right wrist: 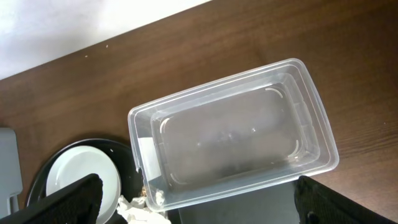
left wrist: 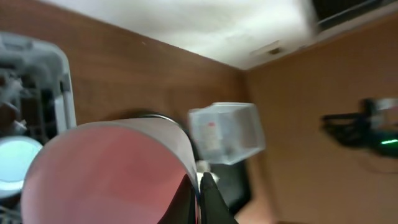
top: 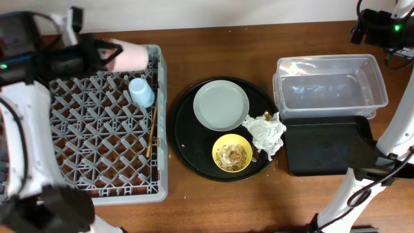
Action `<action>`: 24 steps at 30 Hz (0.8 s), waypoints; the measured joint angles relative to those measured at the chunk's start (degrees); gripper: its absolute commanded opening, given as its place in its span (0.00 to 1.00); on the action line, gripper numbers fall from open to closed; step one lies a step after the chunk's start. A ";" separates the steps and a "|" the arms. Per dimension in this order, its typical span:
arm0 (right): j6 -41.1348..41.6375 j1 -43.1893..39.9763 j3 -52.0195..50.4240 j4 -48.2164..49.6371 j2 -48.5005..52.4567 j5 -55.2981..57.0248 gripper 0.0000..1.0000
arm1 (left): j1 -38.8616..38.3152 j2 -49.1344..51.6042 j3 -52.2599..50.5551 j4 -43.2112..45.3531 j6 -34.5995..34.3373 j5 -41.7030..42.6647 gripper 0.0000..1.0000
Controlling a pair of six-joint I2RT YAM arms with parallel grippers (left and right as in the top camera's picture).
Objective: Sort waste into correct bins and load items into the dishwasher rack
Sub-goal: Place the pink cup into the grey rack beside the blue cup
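My left gripper is shut on the rim of the pink cup, held over the far edge of the grey dishwasher rack; the cup fills the lower left of the left wrist view. The blue cup and the chopsticks lie in the rack. The plate, the yellow bowl with brownish scraps and the white tissue wad sit on the round black tray. The clear tub and black rectangular tray are at the right. My right gripper is open, high above the tub.
The right arm's base and cables stand at the lower right, beside the black rectangular tray. The left arm reaches over the rack's left side. Bare wooden table lies in front of the round tray.
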 measured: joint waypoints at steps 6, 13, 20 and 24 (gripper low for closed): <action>-0.02 0.00 0.00 0.00 0.00 0.00 0.99 | 5.51 9.46 -4.02 0.11 2.12 10.10 0.00; -0.02 0.00 0.00 0.00 0.00 0.02 0.99 | 8.90 21.84 -4.83 0.31 4.35 15.43 0.00; -0.02 0.00 0.00 0.00 0.00 0.02 0.99 | 10.08 25.05 -4.87 0.28 4.48 17.38 0.00; 0.02 0.00 0.00 0.00 0.00 0.00 0.99 | 10.19 25.07 -4.85 0.24 4.48 16.48 0.00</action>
